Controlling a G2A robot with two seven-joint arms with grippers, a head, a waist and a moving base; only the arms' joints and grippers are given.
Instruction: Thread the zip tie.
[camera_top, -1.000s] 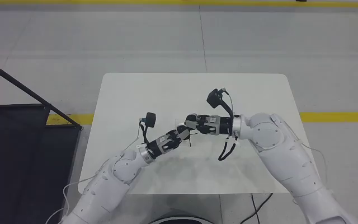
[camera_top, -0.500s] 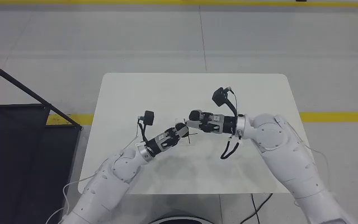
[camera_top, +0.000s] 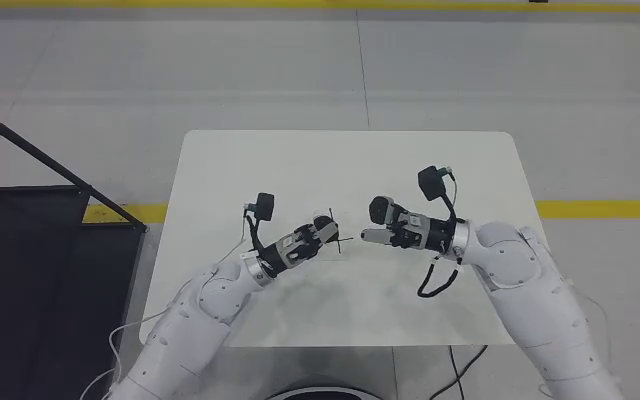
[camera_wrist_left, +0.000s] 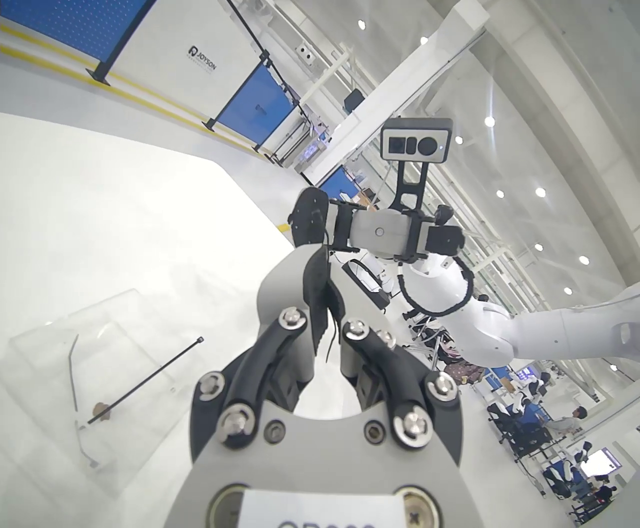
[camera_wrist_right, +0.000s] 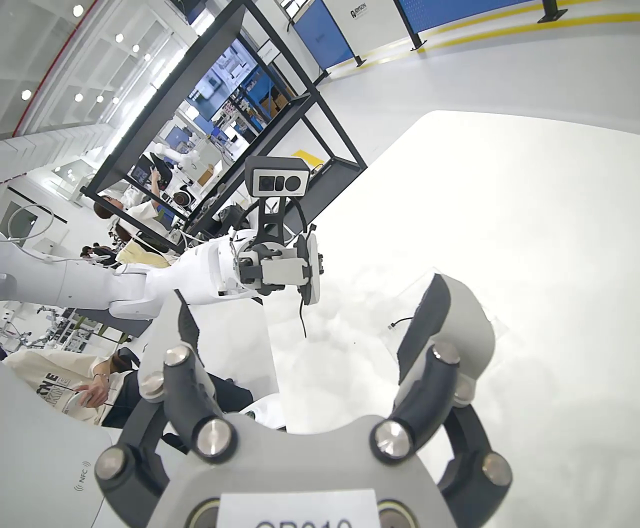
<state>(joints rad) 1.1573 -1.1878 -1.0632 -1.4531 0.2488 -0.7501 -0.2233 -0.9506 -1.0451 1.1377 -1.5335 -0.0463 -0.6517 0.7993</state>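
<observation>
From the top: finds the left claw (camera_top: 322, 233) pinched shut on the black zip tie (camera_top: 336, 240), lifted over the middle of the white tabletop (camera_top: 250, 170). Finds the right claw (camera_top: 375, 224) just to its right, clear of the tie, spread wide and carrying nothing.

From the left wrist: confirms the pinch and traces a thin black strand of the tie out between the pads (camera_wrist_left: 316, 280). Cannot settle from here the question of tail through head or not. Shows a flat clear tray (camera_wrist_left: 45, 340) lying on the tabletop below, holding a straight black spare tie (camera_wrist_left: 145, 381), a bent grey strip (camera_wrist_left: 73, 360) and a small brown scrap (camera_wrist_left: 101, 409).

From the right wrist: looks through the gaping right claw, nothing between its fingers (camera_wrist_right: 432, 310), straight across at the left claw and the tie's loose end hanging down from it. Catches one corner of the tray behind a finger.

Likely trouble, as a judgement only:
- May nudge so thin and limp an end aside on closing, and grasp air.
- Would leave a floppy length, hard to steer into the head, if gripped too far from the tip.
- Could knock against the left claw on a crooked approach and tug the tie out of its pinch.
- Could clip the tray on dropping low and scatter its contents.
</observation>
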